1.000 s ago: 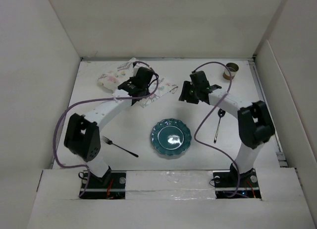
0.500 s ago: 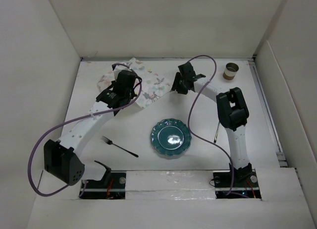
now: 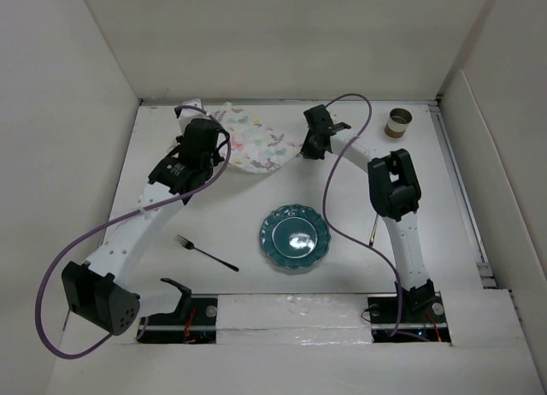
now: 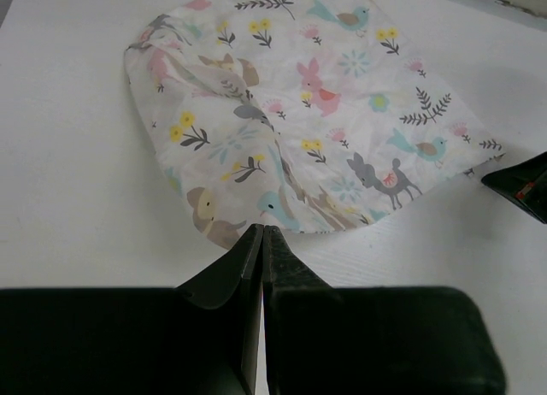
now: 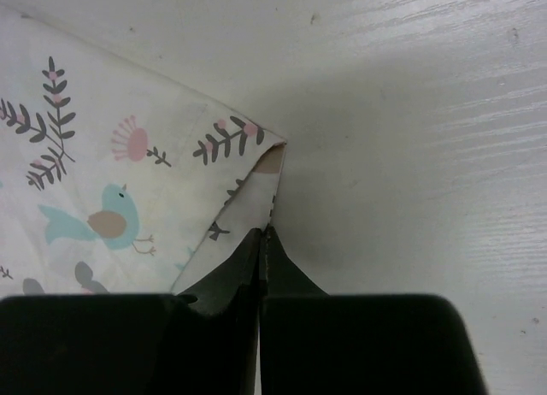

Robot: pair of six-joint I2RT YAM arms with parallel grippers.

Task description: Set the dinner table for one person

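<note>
The floral placemat (image 3: pixel 256 143) is at the back of the white dinner table (image 3: pixel 231 211), its left side lifted well off the table. My left gripper (image 3: pixel 208 156) is shut on the placemat's left edge (image 4: pixel 256 215), where the cloth is folded and bunched. My right gripper (image 3: pixel 306 152) is shut on the folded-over right corner of the placemat (image 5: pixel 248 185). Both sets of jaws are pressed together with the cloth running into their tips. A teal plate (image 3: pixel 295 238) sits in the middle nearer the front. A fork (image 3: pixel 207 253) lies to its left.
A small brown cup (image 3: pixel 398 121) stands at the back right corner. A spoon (image 3: pixel 373 233) lies right of the plate, mostly hidden behind the right arm. White walls close in the table on three sides. Purple cables loop over both arms.
My right gripper has closed on the placemat's right corner. The left arm moved left with the cloth's edge, and the placemat now is raised at its left side and stretched more between the two grippers.
</note>
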